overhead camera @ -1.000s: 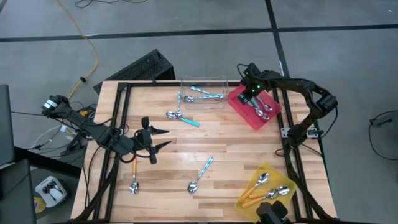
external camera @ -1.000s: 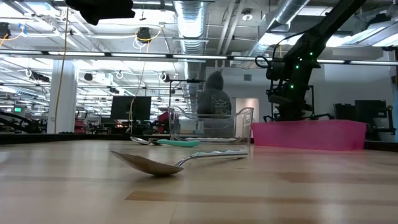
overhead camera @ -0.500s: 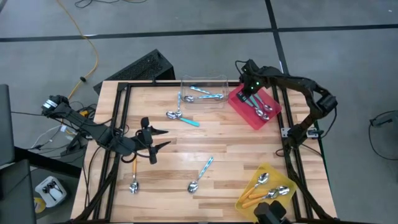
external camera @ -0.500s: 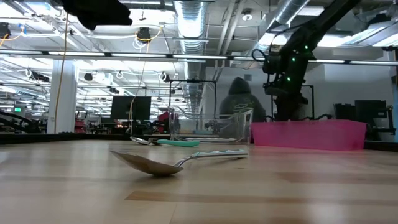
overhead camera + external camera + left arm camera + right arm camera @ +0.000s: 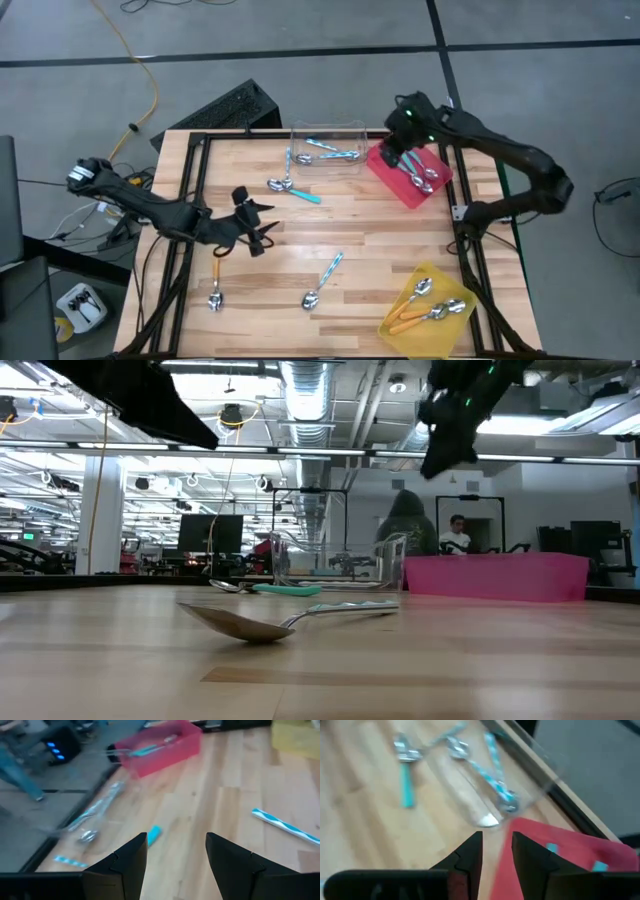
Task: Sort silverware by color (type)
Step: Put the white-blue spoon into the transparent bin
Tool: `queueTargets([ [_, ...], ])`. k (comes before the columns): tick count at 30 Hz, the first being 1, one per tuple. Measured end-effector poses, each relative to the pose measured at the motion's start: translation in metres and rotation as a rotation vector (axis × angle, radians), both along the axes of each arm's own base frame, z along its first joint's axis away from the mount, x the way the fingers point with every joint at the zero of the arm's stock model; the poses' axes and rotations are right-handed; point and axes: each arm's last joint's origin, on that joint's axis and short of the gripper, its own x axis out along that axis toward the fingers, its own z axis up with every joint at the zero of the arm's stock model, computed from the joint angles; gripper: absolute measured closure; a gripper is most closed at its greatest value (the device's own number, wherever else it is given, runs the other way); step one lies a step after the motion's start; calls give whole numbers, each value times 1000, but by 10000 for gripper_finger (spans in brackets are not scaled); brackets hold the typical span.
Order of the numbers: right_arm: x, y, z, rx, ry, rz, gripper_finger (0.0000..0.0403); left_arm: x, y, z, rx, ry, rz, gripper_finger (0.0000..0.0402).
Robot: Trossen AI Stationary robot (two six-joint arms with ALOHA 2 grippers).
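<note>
Most spoons are sorted: teal in the red tray [image 5: 408,187], orange in the yellow tray [image 5: 400,313], light blue in the clear tray [image 5: 326,135]. Four lie loose on the worktop [image 5: 370,235]: teal [image 5: 293,190], orange [image 5: 216,285], two blue [image 5: 324,279]. The left gripper [image 5: 262,226] hangs open and empty mid-worktop; the right gripper [image 5: 392,158], partly open, empty, hovers over the red tray.

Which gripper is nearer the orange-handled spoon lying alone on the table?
Left. The left gripper hovers just beside the orange-handled spoon, while the right gripper is far across the table over the red tray.
</note>
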Motion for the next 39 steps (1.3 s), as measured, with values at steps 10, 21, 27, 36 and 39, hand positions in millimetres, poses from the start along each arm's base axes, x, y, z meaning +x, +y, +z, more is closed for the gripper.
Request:
queueTargets([
  [10, -21, 90, 40, 39, -153, 200, 274, 45, 17, -17, -119, -17, -226, 212],
  [21, -17, 150, 36, 38, -82, 271, 274, 84, -16, -70, -247, -19, -416, 212],
  [27, -11, 174, 25, 6, 2, 267, 274, 101, -30, -90, -299, 30, -278, 212],
  [36, 6, 198, 5, -39, 116, 295, 274, 133, -56, -84, -289, 73, -118, 212],
  [39, 11, 202, 0, -32, 141, 282, 274, 143, -62, -77, -288, 114, -68, 212],
])
